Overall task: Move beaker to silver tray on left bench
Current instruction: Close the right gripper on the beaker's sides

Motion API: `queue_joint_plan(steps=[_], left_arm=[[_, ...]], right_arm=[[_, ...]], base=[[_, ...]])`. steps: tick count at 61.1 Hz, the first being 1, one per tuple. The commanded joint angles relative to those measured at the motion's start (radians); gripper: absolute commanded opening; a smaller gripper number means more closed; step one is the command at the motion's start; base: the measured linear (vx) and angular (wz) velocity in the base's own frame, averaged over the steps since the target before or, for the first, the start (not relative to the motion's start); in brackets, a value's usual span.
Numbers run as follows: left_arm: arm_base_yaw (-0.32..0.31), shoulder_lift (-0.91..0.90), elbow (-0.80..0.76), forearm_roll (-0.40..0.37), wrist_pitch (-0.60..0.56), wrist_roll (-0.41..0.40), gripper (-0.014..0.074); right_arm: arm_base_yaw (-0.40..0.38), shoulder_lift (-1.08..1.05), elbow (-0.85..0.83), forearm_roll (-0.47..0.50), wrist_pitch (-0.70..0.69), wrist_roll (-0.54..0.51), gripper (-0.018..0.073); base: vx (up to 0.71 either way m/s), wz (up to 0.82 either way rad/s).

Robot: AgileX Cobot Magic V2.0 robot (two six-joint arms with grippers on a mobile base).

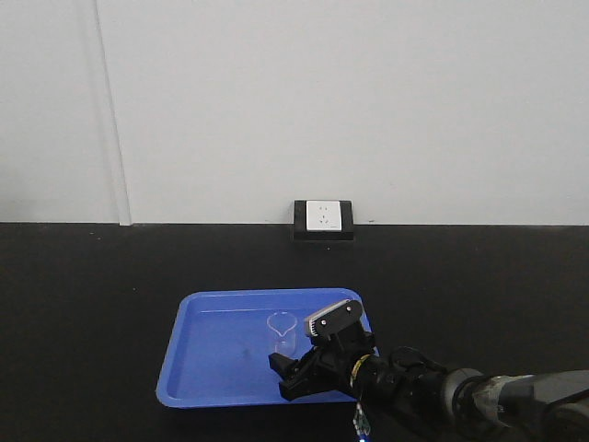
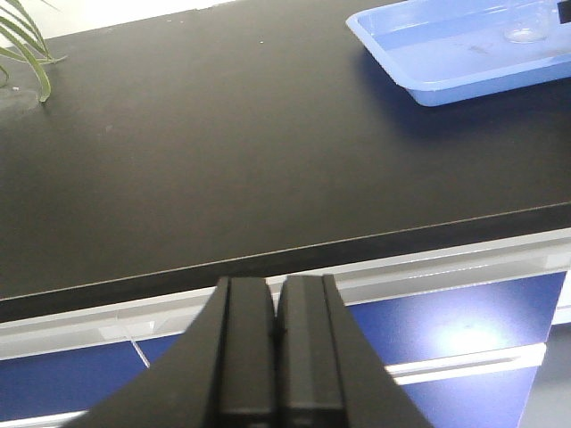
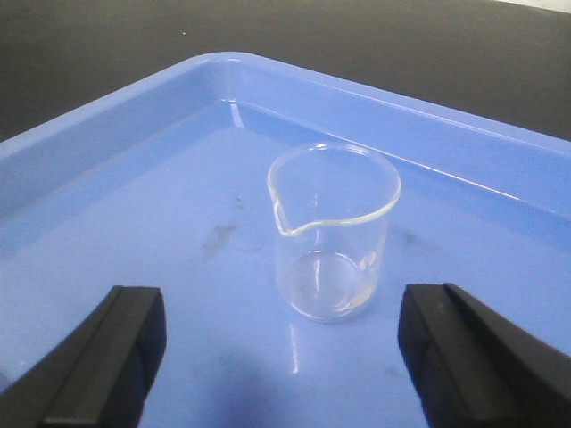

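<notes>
**A:** How does the right gripper (image 3: 282, 366) stand?

**B:** It is spread wide and holds nothing. Its black fingers (image 3: 107, 357) sit low over the floor of the shallow rectangular blue plastic tray (image 3: 107, 125).

**A:** And the small clear glass beaker (image 3: 335, 236)?

**B:** It is upright on the tray floor just ahead of the gap. Neither finger touches it, and its spout points left in the right wrist view. From the front it stands in the tray's right half, with the right gripper reaching in over the near right corner.

**A:** The left gripper (image 2: 278, 348)?

**B:** It is pressed together with nothing between. It hangs beyond the front edge of the black countertop (image 2: 223, 160), above the blue cabinet fronts (image 2: 464, 330).

**A:** Farther out?

**B:** The tray lies on that countertop. A black-framed white wall socket (image 1: 323, 217) sits behind it at the foot of the white wall (image 1: 322, 92). Green plant leaves (image 2: 22, 45) show at the far left.
</notes>
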Motion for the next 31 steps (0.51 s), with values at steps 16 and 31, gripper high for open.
queue_joint_plan(steps=[16,31], left_arm=[[-0.004,-0.008,0.020,-0.003,-0.083,-0.002,0.0001],[-0.004,-0.008,0.020,-0.003,-0.083,-0.002,0.0001]], right_arm=[[-0.001,-0.060,-0.030,0.014,-0.065,0.001,0.0579],[-0.001,-0.060,-0.030,0.014,-0.065,0.001,0.0579]], base=[[0.00,0.00],[0.00,0.00]])
